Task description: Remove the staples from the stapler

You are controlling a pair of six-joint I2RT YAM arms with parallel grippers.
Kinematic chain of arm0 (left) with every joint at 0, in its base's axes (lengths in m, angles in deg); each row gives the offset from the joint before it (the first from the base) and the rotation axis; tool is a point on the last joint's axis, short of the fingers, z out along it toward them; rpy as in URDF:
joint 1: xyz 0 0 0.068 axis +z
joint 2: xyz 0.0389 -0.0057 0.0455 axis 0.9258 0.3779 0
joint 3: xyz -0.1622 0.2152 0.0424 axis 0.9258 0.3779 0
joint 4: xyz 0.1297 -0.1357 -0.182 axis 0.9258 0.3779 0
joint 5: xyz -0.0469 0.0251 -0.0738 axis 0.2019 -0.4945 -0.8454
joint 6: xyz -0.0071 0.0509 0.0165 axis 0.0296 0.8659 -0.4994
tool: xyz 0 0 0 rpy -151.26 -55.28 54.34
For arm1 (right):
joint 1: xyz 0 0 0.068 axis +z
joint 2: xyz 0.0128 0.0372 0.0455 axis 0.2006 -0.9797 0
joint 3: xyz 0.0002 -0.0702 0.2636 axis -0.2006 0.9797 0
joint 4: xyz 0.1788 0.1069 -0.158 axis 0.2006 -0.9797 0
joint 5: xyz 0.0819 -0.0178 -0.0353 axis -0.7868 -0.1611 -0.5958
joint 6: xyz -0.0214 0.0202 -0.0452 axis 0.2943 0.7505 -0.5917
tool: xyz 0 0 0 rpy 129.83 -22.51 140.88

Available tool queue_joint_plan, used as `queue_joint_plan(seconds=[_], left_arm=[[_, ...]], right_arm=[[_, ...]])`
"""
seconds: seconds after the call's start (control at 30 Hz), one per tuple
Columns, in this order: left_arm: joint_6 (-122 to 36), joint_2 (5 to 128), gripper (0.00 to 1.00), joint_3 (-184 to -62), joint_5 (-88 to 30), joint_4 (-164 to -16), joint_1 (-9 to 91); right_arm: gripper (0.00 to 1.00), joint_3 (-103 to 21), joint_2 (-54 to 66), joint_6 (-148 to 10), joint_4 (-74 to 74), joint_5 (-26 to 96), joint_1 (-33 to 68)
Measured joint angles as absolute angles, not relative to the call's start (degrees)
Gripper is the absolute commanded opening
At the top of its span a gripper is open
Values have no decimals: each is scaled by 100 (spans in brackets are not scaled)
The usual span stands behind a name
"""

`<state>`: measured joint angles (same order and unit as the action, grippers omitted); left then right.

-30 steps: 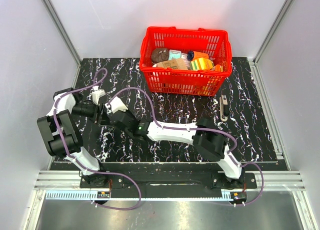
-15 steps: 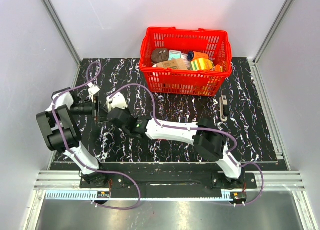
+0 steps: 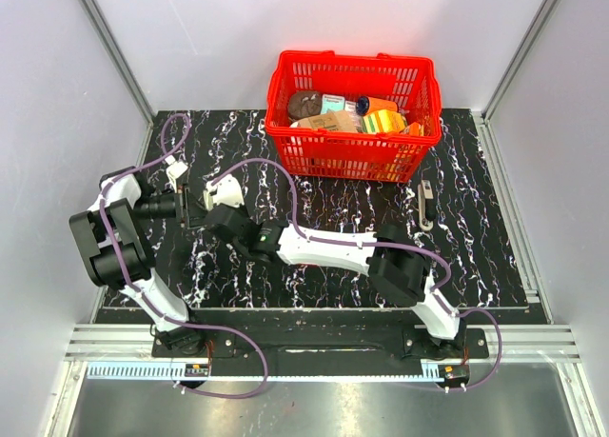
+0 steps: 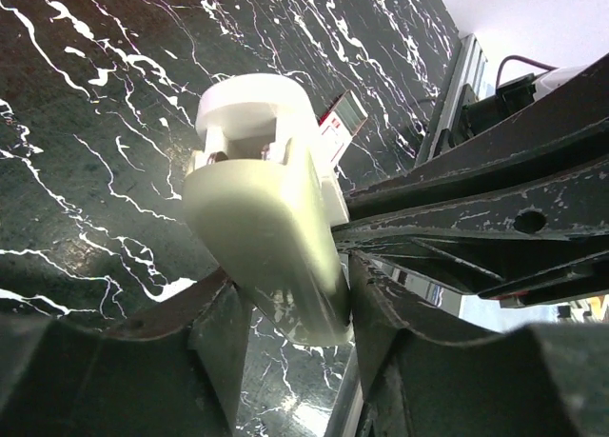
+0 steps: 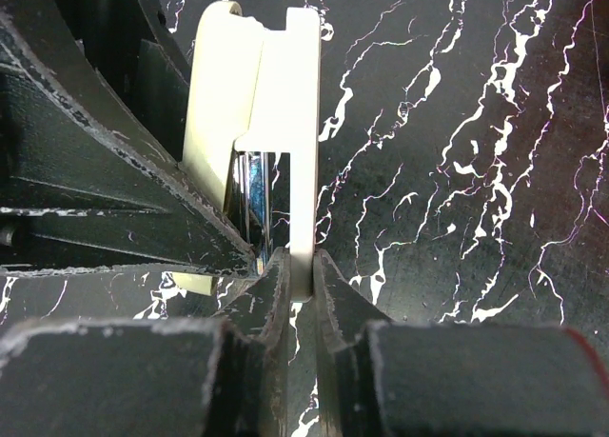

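Rounded cream plastic stapler (image 4: 276, 237) above white-veined black tabletop (image 4: 95, 123).

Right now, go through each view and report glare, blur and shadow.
Top external: evenly lit and sharp, no glare on the table. Left wrist: stapler bright, soft at its near end; fingers dark and blurred. Right wrist: glint on the stapler's metal rail; foreground fingers shadowed.
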<state>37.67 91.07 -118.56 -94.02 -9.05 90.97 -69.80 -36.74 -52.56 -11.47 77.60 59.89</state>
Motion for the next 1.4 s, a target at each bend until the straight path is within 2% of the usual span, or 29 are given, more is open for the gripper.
queue_joint_plan(seconds=[0.17, 0.43, 0.6, 1.4], left_arm=[[3684, 9107, 36, -11858, -9367, -822, 9095], [3663, 9107, 32, -11965, -8858, -763, 9073], [3667, 9098, 24, -12109, -8629, -673, 9062], [3663, 8790, 6, -12523, -7051, -461, 9054]], right_arm=[[0, -6921, -3671, -5258, -1097, 7751, 5967], [0, -6338, -3477, -5525, -800, 7738, 5882], [0, -6220, -3381, -5851, -760, 7733, 5847], [0, -5455, -3169, -8803, 396, 7646, 5943]])
